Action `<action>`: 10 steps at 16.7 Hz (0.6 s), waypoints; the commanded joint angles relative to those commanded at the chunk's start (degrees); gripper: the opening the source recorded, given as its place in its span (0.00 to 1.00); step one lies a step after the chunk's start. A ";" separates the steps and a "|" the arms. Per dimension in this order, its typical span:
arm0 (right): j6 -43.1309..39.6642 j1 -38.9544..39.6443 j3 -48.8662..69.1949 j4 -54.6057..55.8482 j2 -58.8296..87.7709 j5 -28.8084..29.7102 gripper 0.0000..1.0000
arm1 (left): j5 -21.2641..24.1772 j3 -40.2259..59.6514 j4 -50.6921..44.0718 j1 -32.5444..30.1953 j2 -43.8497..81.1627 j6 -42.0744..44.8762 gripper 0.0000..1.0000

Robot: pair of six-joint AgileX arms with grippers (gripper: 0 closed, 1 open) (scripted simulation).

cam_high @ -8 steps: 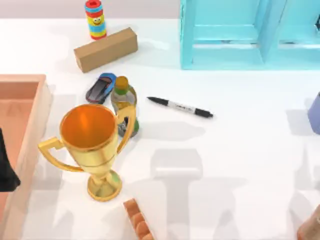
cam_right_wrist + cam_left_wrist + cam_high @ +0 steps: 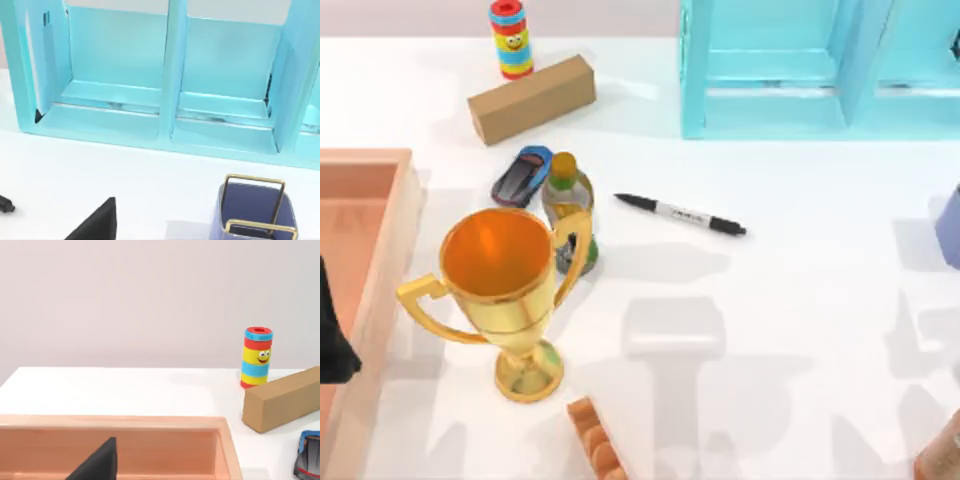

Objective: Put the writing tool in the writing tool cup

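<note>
The writing tool (image 2: 680, 214), a slim black marker with a white label band, lies flat on the white table right of the middle. Its tip (image 2: 6, 204) shows in the right wrist view. The writing tool cup (image 2: 950, 226) stands upright at the table's right edge, half cut off. In the right wrist view the cup (image 2: 254, 212) is periwinkle blue with a gold wire rim. A dark part of my right gripper (image 2: 97, 222) shows in that view between pen and cup. My left gripper (image 2: 330, 345) is parked over the wooden tray (image 2: 380, 170) at the far left.
A gold trophy (image 2: 505, 290) stands front left, with a yellow bottle (image 2: 567, 200) and a toy car (image 2: 522, 175) behind it. A cardboard box (image 2: 532, 98) and a striped toy (image 2: 511, 38) sit at the back. A cyan shelf (image 2: 820, 110) fills the back right. Brown pieces (image 2: 595, 440) lie in front.
The arm shadows on the table's right half have shifted. The pen, the cup and the other things have not moved.
</note>
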 joint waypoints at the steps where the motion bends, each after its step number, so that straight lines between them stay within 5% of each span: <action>1: -0.99 1.35 4.17 -2.77 4.06 -0.20 1.00 | 0.00 0.00 0.00 0.00 0.00 0.00 1.00; 10: -12.52 14.55 61.94 -33.41 60.74 1.00 1.00 | 0.00 0.00 0.00 0.00 0.00 0.00 1.00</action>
